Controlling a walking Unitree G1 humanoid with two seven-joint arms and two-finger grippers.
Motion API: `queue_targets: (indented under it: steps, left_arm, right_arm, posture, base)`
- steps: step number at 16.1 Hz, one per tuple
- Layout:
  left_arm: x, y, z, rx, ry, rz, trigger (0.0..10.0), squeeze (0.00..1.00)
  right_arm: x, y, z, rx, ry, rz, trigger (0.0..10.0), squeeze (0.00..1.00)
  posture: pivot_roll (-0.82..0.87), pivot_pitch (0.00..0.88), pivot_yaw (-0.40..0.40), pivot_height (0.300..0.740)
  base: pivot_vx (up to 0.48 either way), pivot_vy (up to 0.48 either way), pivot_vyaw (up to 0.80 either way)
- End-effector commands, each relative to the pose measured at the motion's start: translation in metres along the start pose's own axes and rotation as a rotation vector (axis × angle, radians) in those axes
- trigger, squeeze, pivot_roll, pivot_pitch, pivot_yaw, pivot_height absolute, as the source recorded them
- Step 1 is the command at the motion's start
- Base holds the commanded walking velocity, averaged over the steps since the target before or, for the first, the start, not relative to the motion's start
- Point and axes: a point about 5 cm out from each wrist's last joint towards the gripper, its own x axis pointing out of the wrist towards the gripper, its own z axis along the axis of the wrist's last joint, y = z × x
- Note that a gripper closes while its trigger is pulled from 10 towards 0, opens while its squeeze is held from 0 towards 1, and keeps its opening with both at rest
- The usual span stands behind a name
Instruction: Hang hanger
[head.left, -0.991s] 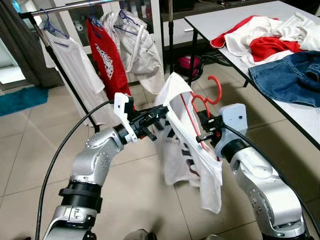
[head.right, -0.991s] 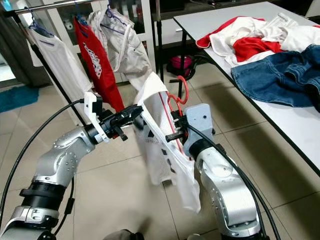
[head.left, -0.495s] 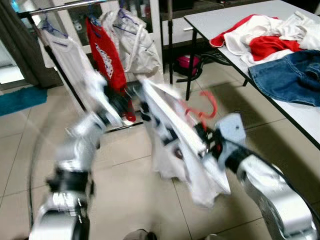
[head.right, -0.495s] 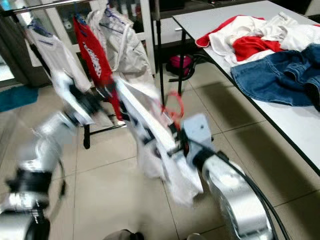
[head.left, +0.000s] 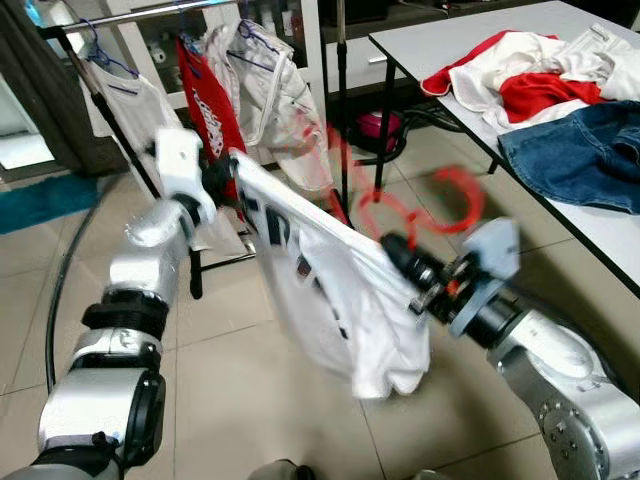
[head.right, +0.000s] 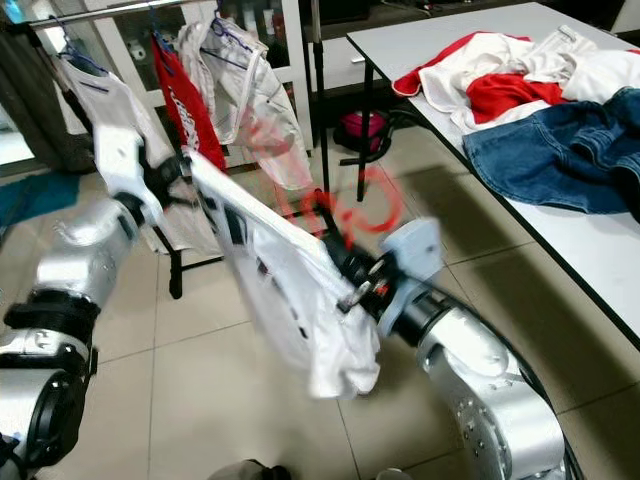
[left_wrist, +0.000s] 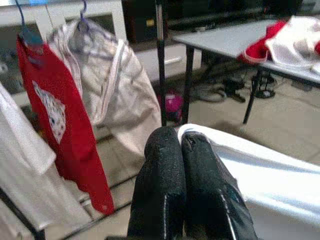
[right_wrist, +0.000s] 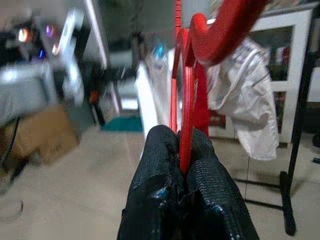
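Slanting up toward the rack (head.left: 150, 12), hanger (right_wrist: 186, 100) hook rightward.

Grey table (head.left: 420, 45) w/ red-white clothes (head.left: 510, 75), jeans (head.left: 580, 150).

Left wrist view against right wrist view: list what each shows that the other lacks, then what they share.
Left wrist view: the left gripper shut on the white shirt and the table with a clothes pile.

Right wrist view: the right gripper shut on the red hanger.

Both: the red T-shirt and white jacket on the rack, tiled floor.
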Motion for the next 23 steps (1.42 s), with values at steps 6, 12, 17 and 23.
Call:
queue_targets:
  steps: [6,12,17,23]
  left_arm:
    - [-0.026,-0.104,-0.006,-0.208,-0.093,-0.707,0.0,0.0]
    - [-0.057,-0.099,-0.002,-0.233,-0.074,-0.774,0.0,0.0]
    - [-0.062,-0.051,-0.026,-0.092,0.019,-0.276,4.6,0.0]
    - [-0.078,-0.065,-0.025,-0.099,0.005,-0.217,10.0,0.0]
  right_arm:
    - [0.019,-0.034,0.006,0.114,-0.147,-0.429,0.0,0.0]
    - [0.008,-0.061,-0.014,0.075,-0.095,-0.647,8.2,0.0]
    - [-0.02,-0.046,-0.026,-0.016,0.017,-0.643,10.0,0.0]
    - [-0.031,-0.037,-0.013,-0.06,-0.016,-0.675,10.0,0.0]
  posture:
    - [-0.15,0.012,0.146,0.74]
    - [-0.13,0.027,0.129,0.74]
    - [-0.14,0.05,0.121,0.74]
    - [-0.15,0.06,0.103,0.74]
  base:
    - [0.0,0.0,0.0]
    - [0.0,0.0,0.0]
    - [0.0,0.0,-0.48]
    - [0.0,0.0,-0.8]
